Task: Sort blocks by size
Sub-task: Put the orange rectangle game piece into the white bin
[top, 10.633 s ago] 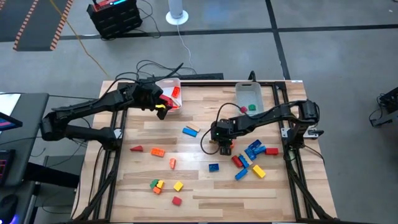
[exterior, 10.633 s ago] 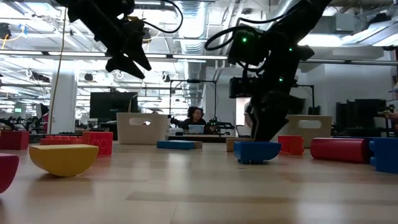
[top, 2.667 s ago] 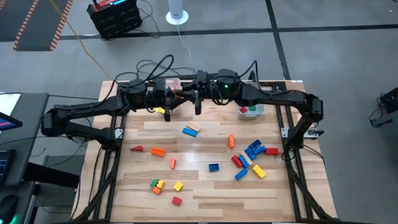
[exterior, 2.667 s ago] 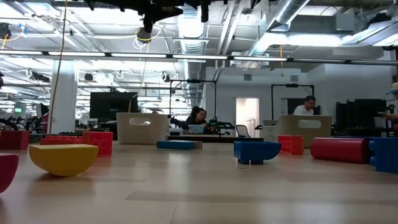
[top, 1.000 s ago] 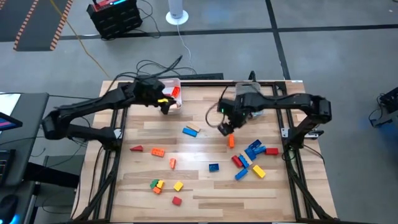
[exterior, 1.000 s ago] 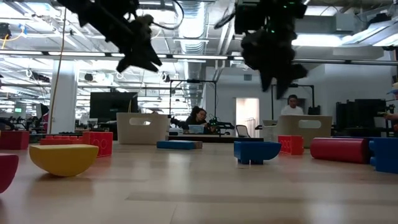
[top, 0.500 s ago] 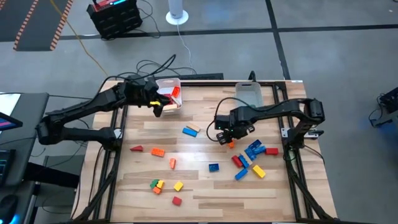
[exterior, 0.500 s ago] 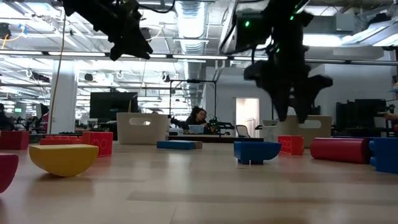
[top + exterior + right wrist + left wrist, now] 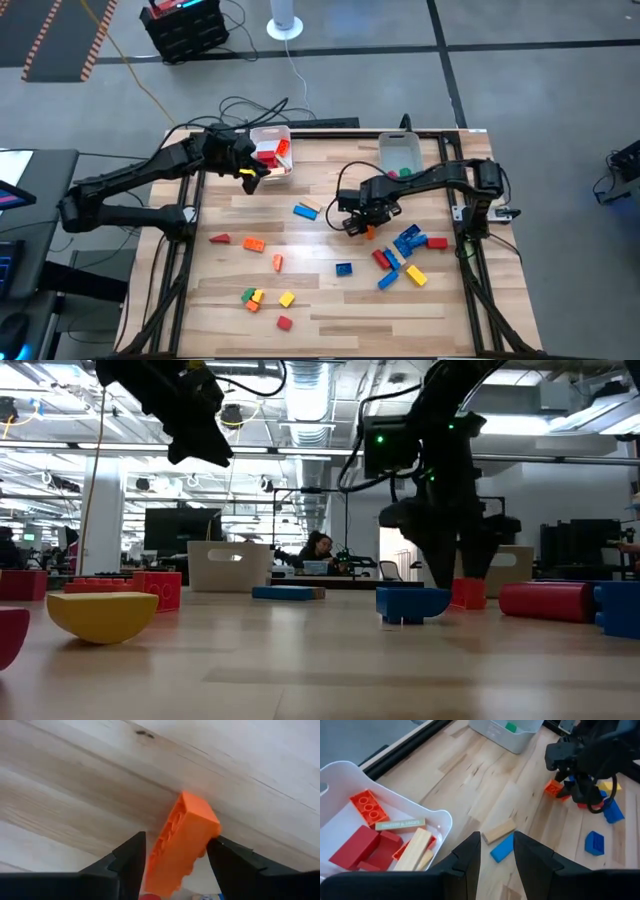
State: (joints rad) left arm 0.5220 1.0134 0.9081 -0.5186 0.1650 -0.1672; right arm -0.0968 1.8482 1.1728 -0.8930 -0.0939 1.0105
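Jaws of right gripper (image 9: 175,865) spread either side of orange brick (image 9: 185,842), lying tilted between the fingers, grip not yet closed. Down at mid-table (image 9: 310,290), bare boards on the white bin (image 9: 272,150) side, blue bricks (image 9: 405,242) crowding the other. Left gripper (image 9: 496,855) parted, empty, hanging beside white bin.

A light wooden slatted table (image 9: 320,305) is seen on a grey floor. 2 opaque plastic bins (image 9: 268,137) (image 9: 400,150) are set at its far edge. A seated person (image 9: 318,550) is visible beyond.
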